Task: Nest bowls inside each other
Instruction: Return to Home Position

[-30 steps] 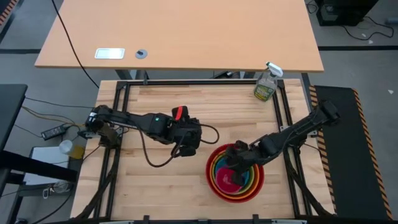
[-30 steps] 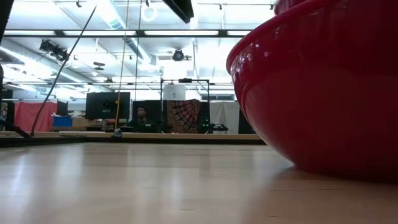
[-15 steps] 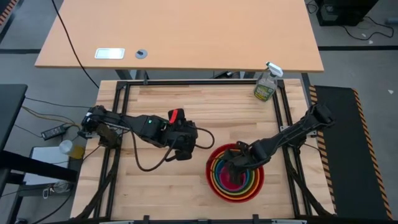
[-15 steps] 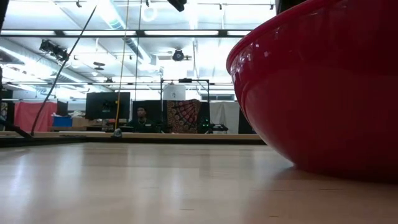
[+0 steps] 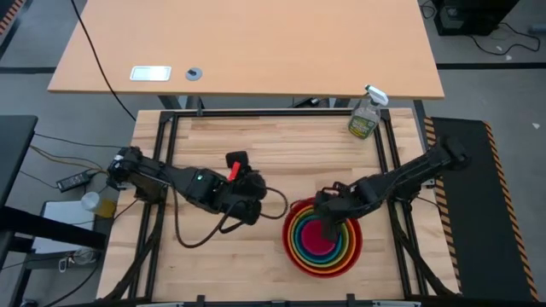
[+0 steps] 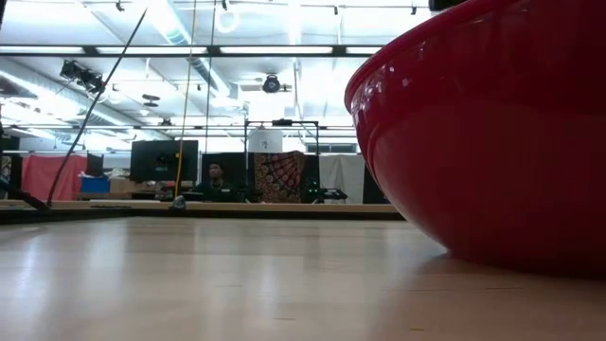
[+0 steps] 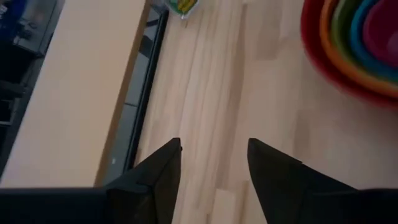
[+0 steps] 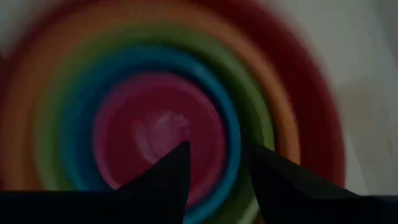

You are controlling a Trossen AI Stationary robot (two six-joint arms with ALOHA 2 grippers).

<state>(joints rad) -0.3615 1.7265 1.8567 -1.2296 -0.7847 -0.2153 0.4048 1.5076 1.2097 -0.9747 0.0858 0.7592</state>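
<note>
Five bowls sit nested near the table's right front: red point(image 5: 292, 247) outermost, then orange point(image 5: 300, 247), green point(image 5: 306, 246), blue point(image 5: 311, 243), and pink point(image 5: 326, 241) in the centre. My right gripper point(image 5: 326, 213) hangs open over the stack's far side, pointing down; in its wrist view the gripper point(image 8: 217, 152) frames the pink bowl point(image 8: 155, 134) without touching it. My left gripper point(image 5: 247, 209) stands open over bare wood left of the stack; its wrist view shows the gripper point(image 7: 214, 146) with nothing between the fingers. The red bowl point(image 6: 492, 142) rests on its base.
A clear spray bottle point(image 5: 365, 115) stands at the table's far right corner. A beige desk point(image 5: 247, 43) lies beyond the far edge. Bare wood point(image 5: 256, 145) stretches across the table's far half and its left front.
My right gripper has moved over the stack toward the table's far edge, and tipped; the pink bowl stays seated in the blue one. My left gripper has turned a little, almost in place.
</note>
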